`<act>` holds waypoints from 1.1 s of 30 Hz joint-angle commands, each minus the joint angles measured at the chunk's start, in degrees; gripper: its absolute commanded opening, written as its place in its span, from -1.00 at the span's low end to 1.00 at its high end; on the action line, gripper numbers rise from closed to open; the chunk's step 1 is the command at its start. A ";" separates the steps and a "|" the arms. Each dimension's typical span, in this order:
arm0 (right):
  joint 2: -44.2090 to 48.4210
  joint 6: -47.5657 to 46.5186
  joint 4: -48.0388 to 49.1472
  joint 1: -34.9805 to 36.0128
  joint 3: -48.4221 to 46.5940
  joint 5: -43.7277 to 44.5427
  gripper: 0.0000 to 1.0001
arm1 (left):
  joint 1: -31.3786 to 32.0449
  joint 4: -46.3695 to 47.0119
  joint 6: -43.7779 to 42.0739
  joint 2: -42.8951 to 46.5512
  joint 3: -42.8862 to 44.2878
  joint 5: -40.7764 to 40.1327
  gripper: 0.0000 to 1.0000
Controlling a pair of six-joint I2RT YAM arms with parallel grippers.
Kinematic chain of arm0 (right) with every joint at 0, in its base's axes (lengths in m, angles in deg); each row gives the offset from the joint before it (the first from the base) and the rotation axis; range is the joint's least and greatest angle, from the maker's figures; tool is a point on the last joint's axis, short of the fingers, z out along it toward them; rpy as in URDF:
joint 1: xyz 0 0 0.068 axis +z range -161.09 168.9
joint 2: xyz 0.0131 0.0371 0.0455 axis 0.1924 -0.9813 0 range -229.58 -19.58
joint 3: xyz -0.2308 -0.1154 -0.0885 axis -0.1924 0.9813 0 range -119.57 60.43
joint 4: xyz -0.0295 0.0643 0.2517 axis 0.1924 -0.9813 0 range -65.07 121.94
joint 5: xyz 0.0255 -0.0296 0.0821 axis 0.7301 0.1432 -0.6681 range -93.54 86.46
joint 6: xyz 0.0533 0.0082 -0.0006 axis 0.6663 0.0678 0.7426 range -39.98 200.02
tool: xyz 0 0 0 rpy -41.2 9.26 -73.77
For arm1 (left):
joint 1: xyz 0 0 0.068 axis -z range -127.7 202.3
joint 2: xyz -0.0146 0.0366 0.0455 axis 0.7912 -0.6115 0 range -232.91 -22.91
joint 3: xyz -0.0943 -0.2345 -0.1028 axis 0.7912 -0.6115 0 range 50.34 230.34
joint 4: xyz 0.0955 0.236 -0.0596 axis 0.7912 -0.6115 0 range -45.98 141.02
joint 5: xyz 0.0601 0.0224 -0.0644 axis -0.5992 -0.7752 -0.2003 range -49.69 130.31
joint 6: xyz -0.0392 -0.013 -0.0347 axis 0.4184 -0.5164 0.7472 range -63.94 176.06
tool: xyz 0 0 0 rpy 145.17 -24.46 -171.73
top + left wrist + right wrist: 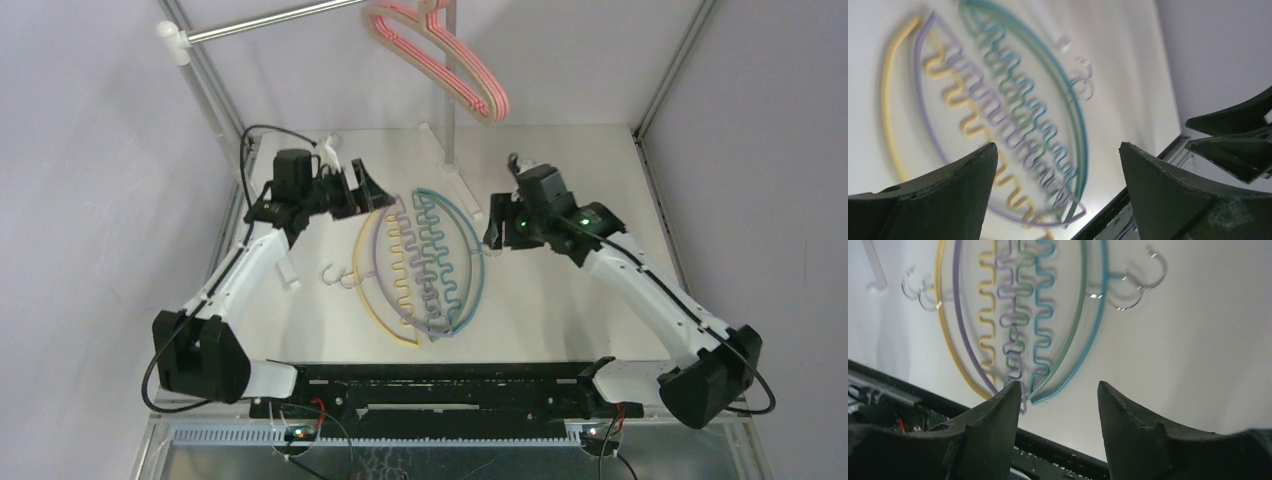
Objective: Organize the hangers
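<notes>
Pink and tan hangers (470,75) hang side by side from the rail at the back. Yellow (380,312), lavender (960,325), green (1079,315) and teal (482,265) hangers lie overlapped flat on the table's middle, their wavy bars crossing. My left gripper (360,188) hovers above the pile's far left end, open and empty; in its wrist view the left gripper (1058,150) frames the blurred wavy bars. My right gripper (497,230) is at the pile's right side, open and empty. In the right wrist view the right gripper (1059,387) sits over the hangers' tip ends.
The silver rail (270,22) runs across the back on a thin upright pole (448,100) standing on the table. Clear hooks (345,277) stick out left of the pile, others (1143,277) on its right side. A black bar (440,385) lines the near edge.
</notes>
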 commanded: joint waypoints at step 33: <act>-22.71 -6.44 14.66 15.15 3.54 -2.52 -0.06 | 0.11 0.80 5.22 22.26 -27.36 -8.80 0.90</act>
